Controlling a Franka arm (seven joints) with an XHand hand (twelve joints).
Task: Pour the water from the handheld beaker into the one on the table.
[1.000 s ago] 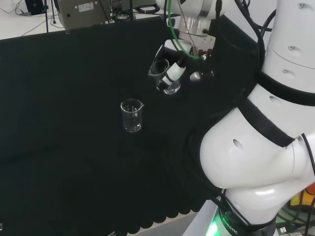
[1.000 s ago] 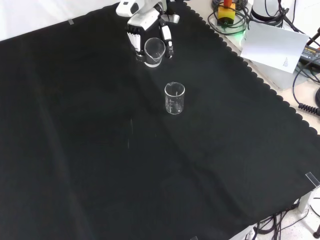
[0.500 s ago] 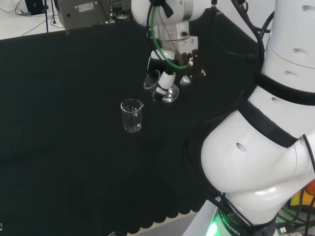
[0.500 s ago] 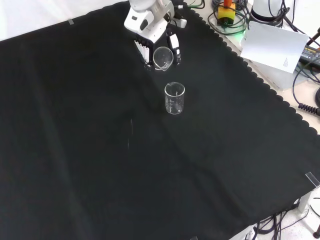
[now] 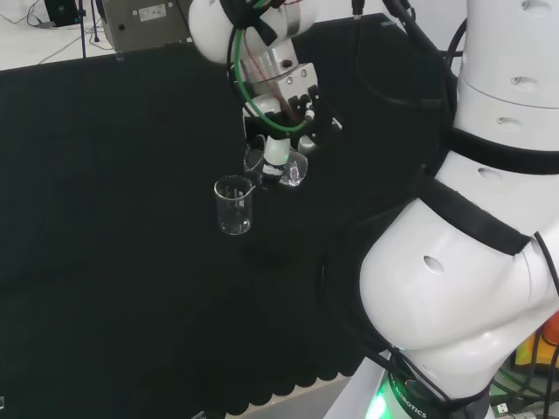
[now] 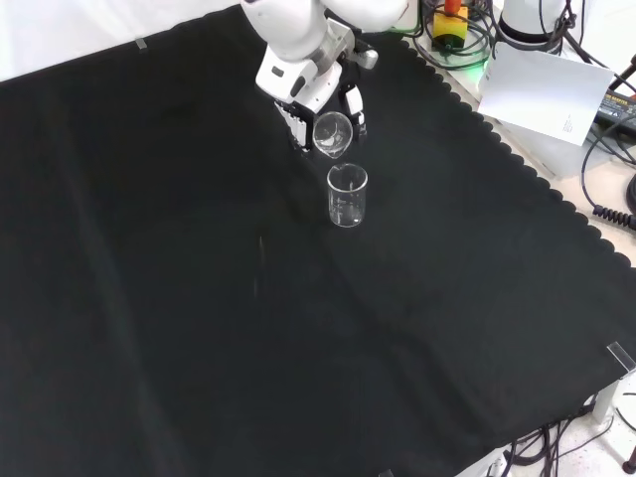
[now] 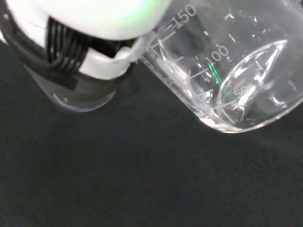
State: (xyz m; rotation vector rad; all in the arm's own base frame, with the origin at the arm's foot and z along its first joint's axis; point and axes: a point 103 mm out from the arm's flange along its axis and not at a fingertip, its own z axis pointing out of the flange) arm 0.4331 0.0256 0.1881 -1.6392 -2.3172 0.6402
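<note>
Closer now to the upright clear glass beaker (image 6: 347, 195) on the black cloth (image 6: 199, 298), the black-and-white hand (image 6: 308, 94), fingers curled round a tilted clear beaker (image 6: 332, 134), looks about to pour; further tipping seems next.

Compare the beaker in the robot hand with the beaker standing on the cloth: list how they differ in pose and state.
The held beaker is tilted, its mouth tipped toward the other; the table beaker stands upright.
The held beaker is off the cloth, gripped by the robot hand; the table beaker rests free on the black cloth.
In the wrist view the held beaker shows some water; I cannot tell what the table beaker holds.
Both are clear with printed marks.
</note>
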